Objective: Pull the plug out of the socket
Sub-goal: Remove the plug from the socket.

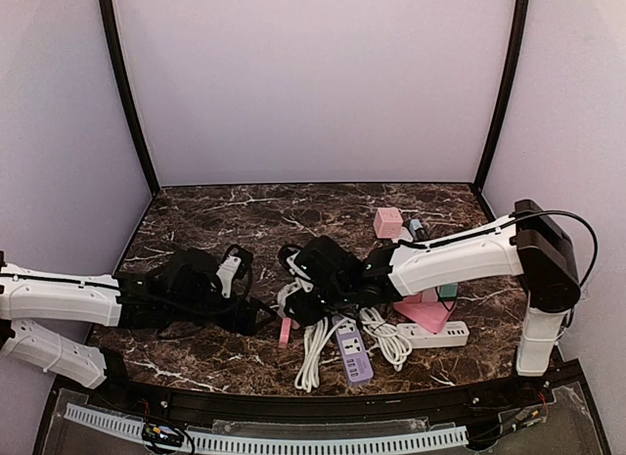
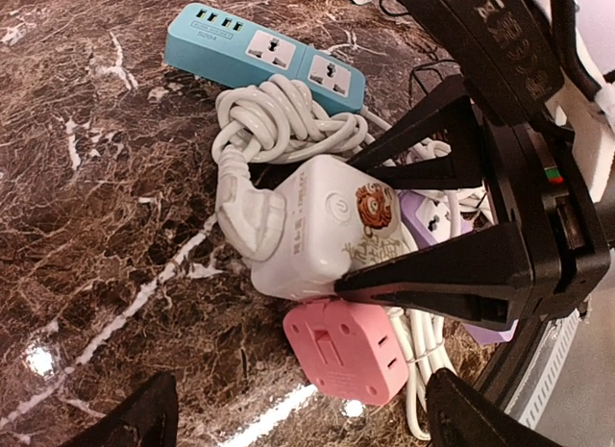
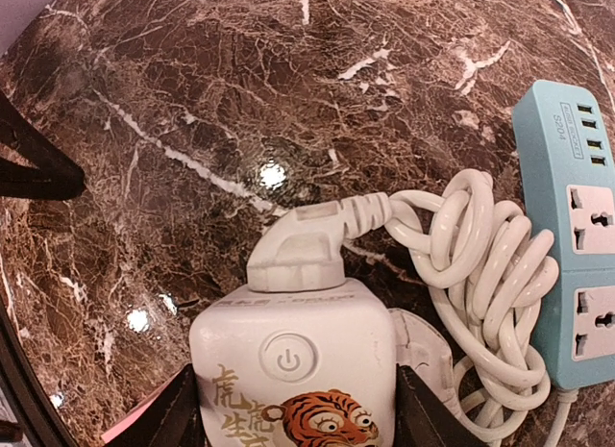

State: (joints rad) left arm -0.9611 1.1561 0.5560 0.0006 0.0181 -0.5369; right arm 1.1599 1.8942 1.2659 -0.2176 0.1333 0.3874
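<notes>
bracing white socket cube (image 3: 293, 360): right gripper (image 3: 300, 401) pinches its sides. left gripper (image 2: 300, 389) wide open, empty. next: close on white plug (image 3: 303, 250), pull straight out.

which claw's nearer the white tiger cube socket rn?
Right. Right claw flanks the cube socket, fingers against both sides; left claw hangs short of it, on the plug side.

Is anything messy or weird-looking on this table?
Yes. The white cord is twisted into a knotted bundle between the tiger-picture cube socket and the blue power strip. The white plug sits in the cube's side, and a pink cube socket lies right beside it, so everything looks heaped together.
</notes>
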